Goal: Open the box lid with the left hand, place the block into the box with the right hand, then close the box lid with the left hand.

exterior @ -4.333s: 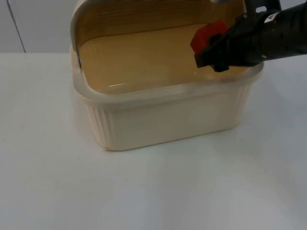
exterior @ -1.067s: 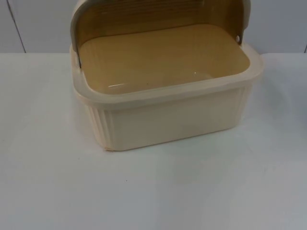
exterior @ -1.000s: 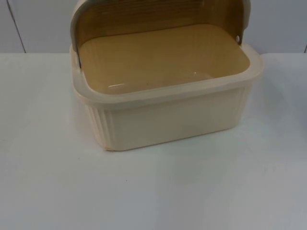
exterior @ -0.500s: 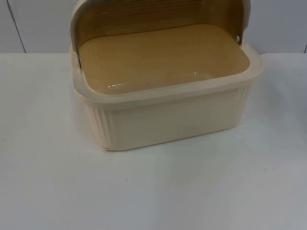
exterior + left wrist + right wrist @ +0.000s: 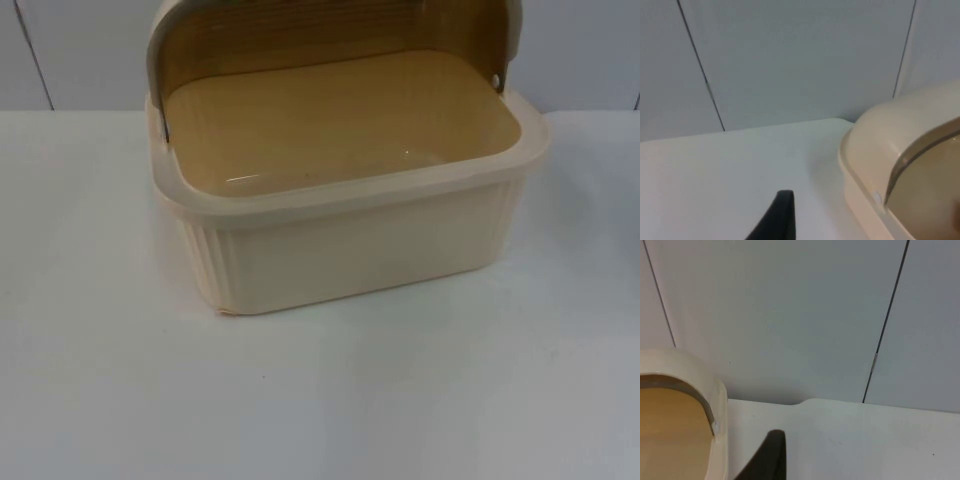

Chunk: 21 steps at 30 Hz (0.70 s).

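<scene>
The left gripper (image 5: 782,220) hangs high over the white table (image 5: 90,400) just beside the box's (image 5: 350,250) left end, one black fingertip visible; whether its jaws are released or clenched I cannot tell. The step in hand looks like closing: the left arm should reach the raised lid's (image 5: 200,40) curved edge, push it forward along its pivot, and avoid shoving the box itself. The cream, ribbed-walled box sits mid-table against the grey partition wall (image 5: 790,315), its opaque cream lid (image 5: 925,165) rolled back and upright. The block is probably inside, though the tan interior hides it. The right gripper (image 5: 767,457) waits beside the box's right end, jaw state likewise untellable.
</scene>
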Available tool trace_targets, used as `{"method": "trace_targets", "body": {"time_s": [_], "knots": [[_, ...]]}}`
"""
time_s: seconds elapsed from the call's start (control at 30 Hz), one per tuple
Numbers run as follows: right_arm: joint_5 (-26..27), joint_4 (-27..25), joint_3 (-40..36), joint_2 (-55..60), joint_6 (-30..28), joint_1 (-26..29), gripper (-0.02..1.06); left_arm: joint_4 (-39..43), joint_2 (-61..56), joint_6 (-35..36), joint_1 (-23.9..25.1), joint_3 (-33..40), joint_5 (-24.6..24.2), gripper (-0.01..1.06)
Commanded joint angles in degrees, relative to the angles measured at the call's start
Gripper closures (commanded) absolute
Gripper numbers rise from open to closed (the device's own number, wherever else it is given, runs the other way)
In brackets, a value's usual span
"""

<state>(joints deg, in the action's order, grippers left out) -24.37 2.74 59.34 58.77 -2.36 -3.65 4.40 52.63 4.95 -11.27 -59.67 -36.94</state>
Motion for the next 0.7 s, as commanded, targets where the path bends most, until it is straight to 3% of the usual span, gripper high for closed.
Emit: {"method": "trace_targets", "body": {"time_s": [0.0, 0.17, 0.23, 0.33, 0.67], "knots": [[-0.33, 0.05, 0.21, -0.38, 0.27, -0.24, 0.0, 0.74, -0.04, 0.62, 0.0, 0.13, 0.87, 0.01], [-0.33, 0.05, 0.21, -0.38, 0.27, -0.24, 0.0, 3.58, -0.04, 0.64, 0.0, 0.13, 4.08, 0.01], [-0.33, 0.05, 0.21, -0.38, 0.27, -0.24, 0.0, 5.25, 0.23, 2.11, 0.0, 0.13, 8.57, 0.01], [-0.33, 0.05, 0.21, -0.38, 0.27, -0.24, 0.0, 5.68, 2.33, 3.0, 0.0, -1.37, 8.57, 0.01], [-0.33, 0.05, 0.21, -0.38, 0.27, -0.24, 0.0, 8.19, 20.35, 2.64, 0.0, -13.48, 14.43, 0.01]]}}
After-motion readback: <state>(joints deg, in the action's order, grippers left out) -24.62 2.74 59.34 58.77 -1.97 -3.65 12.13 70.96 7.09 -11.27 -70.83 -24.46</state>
